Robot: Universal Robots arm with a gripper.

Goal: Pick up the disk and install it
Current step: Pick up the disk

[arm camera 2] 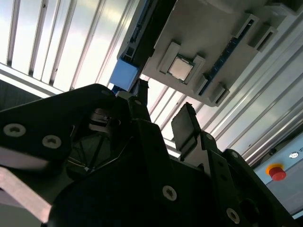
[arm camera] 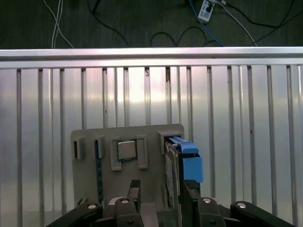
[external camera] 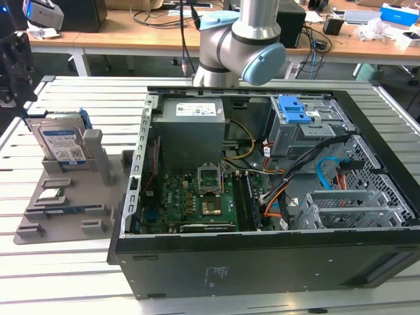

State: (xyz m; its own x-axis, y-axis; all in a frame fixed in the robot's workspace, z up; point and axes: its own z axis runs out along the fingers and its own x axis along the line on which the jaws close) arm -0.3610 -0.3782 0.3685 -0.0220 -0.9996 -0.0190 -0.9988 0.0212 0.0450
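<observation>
Disk (external camera: 62,141) stands upright in its grey holder (external camera: 72,223) on the bench (external camera: 65,275), outside the computer case (external camera: 262,262). We note the claw (arm camera: 162,187) above it, spread wide, gripping nothing. Pickup and install both undone.

disk (external camera: 58,127): silver | label (external camera: 63,147): white-and-blue | bracket (arm camera: 191,162): blue | holder (external camera: 60,227): grey | table (external camera: 65,279): silver slats

Grey holder posts (external camera: 94,147) flank the upright disk (external camera: 62,144), top free
</observation>
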